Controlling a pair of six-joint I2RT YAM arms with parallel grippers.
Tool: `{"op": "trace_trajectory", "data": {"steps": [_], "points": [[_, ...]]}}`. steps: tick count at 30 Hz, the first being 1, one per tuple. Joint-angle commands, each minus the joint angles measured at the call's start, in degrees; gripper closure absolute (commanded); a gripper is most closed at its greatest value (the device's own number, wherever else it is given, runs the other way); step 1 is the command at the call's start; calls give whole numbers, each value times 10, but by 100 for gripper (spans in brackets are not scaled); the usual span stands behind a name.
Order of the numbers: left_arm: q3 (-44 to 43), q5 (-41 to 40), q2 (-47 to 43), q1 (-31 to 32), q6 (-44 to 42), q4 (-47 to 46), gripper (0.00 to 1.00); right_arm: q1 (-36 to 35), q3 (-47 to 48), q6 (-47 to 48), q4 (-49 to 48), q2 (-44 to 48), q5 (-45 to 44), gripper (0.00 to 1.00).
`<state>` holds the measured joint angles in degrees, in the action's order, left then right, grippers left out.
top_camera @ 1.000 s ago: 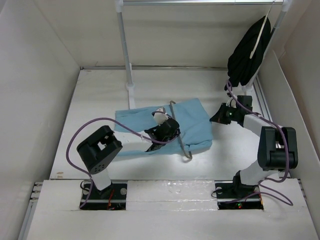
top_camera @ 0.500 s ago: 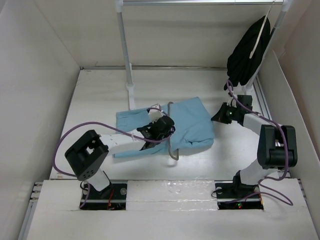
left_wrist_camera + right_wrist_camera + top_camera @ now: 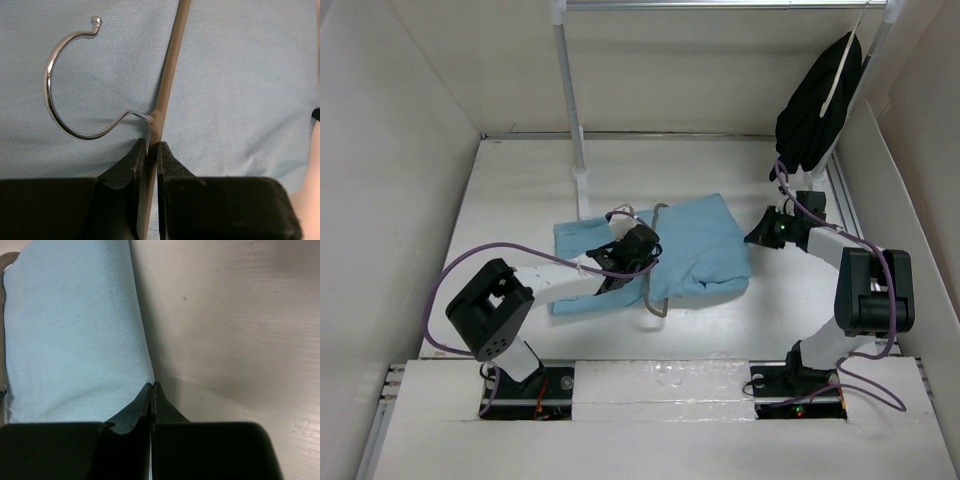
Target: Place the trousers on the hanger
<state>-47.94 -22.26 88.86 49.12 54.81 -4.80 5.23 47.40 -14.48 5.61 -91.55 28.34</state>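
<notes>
The light blue trousers (image 3: pixel 700 250) lie flat mid-table. The thin grey hanger (image 3: pixel 648 296) lies across their left part, its lower bend off the cloth towards me. My left gripper (image 3: pixel 632 252) is shut on it. The left wrist view shows both fingers clamped on the hanger's grey bar (image 3: pixel 167 75) just below the wire hook (image 3: pixel 55 95), with trousers cloth (image 3: pixel 245 75) underneath. My right gripper (image 3: pixel 760 232) is at the trousers' right edge. In the right wrist view it (image 3: pixel 151 386) is shut, its tips pinching the very edge of the cloth (image 3: pixel 75 330).
A white rail pole (image 3: pixel 570 100) stands at the back behind the trousers. A black garment (image 3: pixel 815 110) on a cream-white hanger hangs from the rail at the back right, just above my right arm. White walls close in both sides.
My left gripper has carried the hanger leftward across the trousers, and the left arm's elbow has swung left. The cloth has shifted a little. The right gripper has stayed put.
</notes>
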Motion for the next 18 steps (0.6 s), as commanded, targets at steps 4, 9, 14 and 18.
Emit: {"op": "trace_trajectory", "data": {"steps": [4,9,14,18], "points": [[-3,-108,10,-29,25,99,100,35,-2,34,-8,30,-90,100],[8,-107,3,-40,40,97,100,36,-17,40,0,58,-81,100],[0,-91,13,-48,47,85,100,42,-52,41,23,119,-87,100],[-5,-84,-4,-48,40,74,100,42,-47,52,48,133,-95,100]]}}
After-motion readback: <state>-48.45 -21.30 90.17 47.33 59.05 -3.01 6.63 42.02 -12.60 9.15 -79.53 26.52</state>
